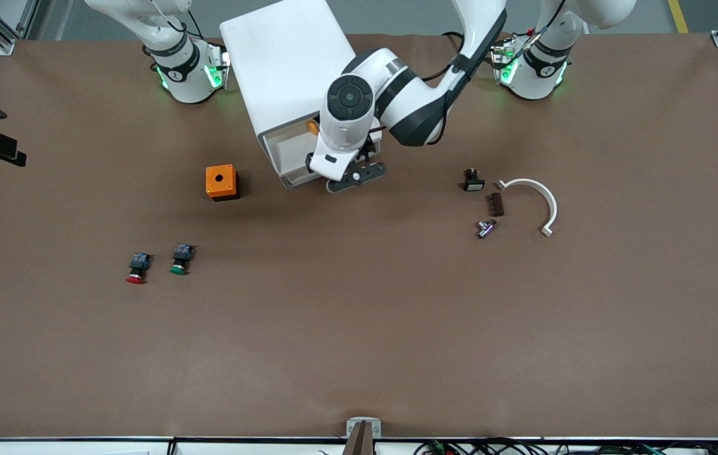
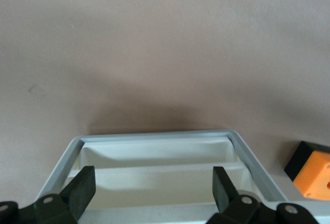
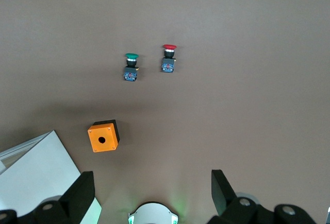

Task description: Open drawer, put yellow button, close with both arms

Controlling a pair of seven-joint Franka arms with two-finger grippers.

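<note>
Over the open drawer [image 1: 292, 158] of the white cabinet [image 1: 286, 76] we find the left gripper [image 1: 356, 177], its fingers [image 2: 82, 190] spread wide with nothing between them, and its wrist camera looks straight down into the pale drawer tray [image 2: 154, 152]. The yellow button [image 1: 313, 126] shows as a small orange-yellow cap inside that drawer, tucked against the cabinet's front and half hidden by the left arm [image 1: 397, 101]; we judge that it has been dropped there, which would explain the released fingers above the tray. The drawer stands pulled out toward the front camera, so closing it is the step we judge is left. The right gripper [image 3: 149, 195] waits high above the table near its own base, also spread and empty, looking down on things the task leaves alone: the orange box [image 1: 221, 182] just beside the cabinet at the right arm's end, and the green button [image 1: 180, 259] and red button [image 1: 138, 268], both well apart from the cabinet and nearer to the front camera.
</note>
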